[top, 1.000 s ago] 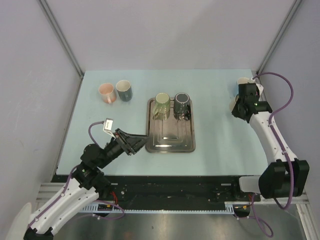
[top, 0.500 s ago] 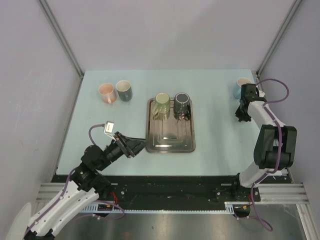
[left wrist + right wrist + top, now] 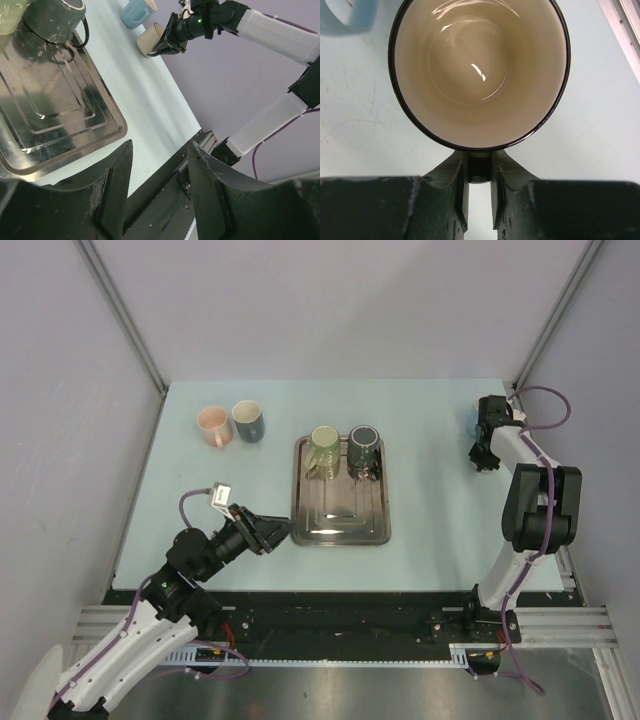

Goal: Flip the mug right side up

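The mug (image 3: pixel 480 70) is cream inside with a dark rim, and its mouth faces straight up at the right wrist camera, with the pale table behind it. My right gripper (image 3: pixel 480 165) is shut on its handle, one finger on each side. In the left wrist view the same mug (image 3: pixel 148 41) sits at the tip of the right gripper (image 3: pixel 167 42), near the far right table edge. From above, the right gripper (image 3: pixel 482 457) hides the mug. My left gripper (image 3: pixel 160 145) is open and holds nothing, raised high by the tray's near left corner (image 3: pixel 275 530).
A steel tray (image 3: pixel 340 525) in mid-table carries a green mug (image 3: pixel 323 445) and a dark grey mug (image 3: pixel 363 447) at its far end. A light blue mug (image 3: pixel 345 17) stands just beyond the held mug. A pink mug (image 3: pixel 213 425) and a teal mug (image 3: pixel 247 420) stand far left.
The right arm has come down, lowering the held mug at the far right. The left gripper has shifted slightly along the tray's edge.
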Robot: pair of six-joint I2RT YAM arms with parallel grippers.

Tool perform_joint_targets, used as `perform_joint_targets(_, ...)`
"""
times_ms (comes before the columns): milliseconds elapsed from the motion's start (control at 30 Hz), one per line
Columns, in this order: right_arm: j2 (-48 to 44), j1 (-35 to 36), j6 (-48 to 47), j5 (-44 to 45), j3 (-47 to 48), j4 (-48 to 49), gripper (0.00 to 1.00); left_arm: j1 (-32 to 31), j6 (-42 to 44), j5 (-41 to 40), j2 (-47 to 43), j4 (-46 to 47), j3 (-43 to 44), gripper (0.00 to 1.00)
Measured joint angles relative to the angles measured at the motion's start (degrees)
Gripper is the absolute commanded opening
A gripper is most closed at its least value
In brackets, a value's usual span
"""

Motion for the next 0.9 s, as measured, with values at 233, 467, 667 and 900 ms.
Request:
perform_joint_targets(233,3.9,-0.2,-0.5,1.0,4.1,0.0,0.00,0.0,0.9,-1.0,1.9,0.0,0.0,0.52)
perform_joint_targets(467,5.1,-0.2,-1.0,1.6,5.1,-0.3,0.02,0.0,1.2,-1.4,2.8,0.0,0.0,0.52)
perform_joint_targets(667,5.5,-0.2,-1.0,1.8,5.6,-0.5,0.35,0.0,1.2,-1.5,2.9,0.0,0.0,0.53)
perform_joint_targets(900,5.0,-0.1,-0.6,1.6,5.6,-1.4,0.50,0.0,1.2,-1.4,2.8,0.0,0.0,0.53)
